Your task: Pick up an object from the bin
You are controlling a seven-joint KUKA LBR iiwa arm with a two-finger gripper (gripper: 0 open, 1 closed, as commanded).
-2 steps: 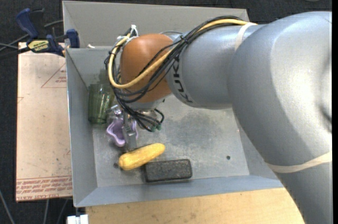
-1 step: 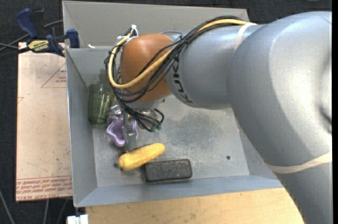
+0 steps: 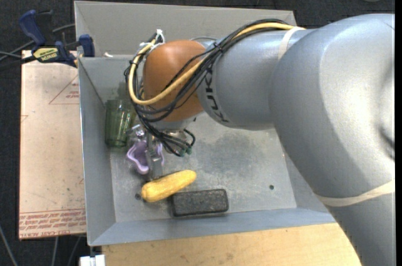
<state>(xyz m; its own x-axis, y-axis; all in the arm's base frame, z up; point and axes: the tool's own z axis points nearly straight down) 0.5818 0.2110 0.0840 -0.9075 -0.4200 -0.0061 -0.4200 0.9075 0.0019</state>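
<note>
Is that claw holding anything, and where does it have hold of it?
Cannot tell. The claw is down beside a small purple thing, but no grip shows.

We see our grey arm [image 3: 301, 83] reaching in from the right of the frame. Yellow and black cables [image 3: 251, 27] loop around its orange wrist cover [image 3: 169, 79], and the gripper [image 3: 154, 153] points down at centre left.

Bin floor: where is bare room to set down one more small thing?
The bin floor is bare right of the yellow corn cob and behind the dark block, up to the right wall. Crowded: the left side, where green jar, purple toy and the hand sit close.
</note>
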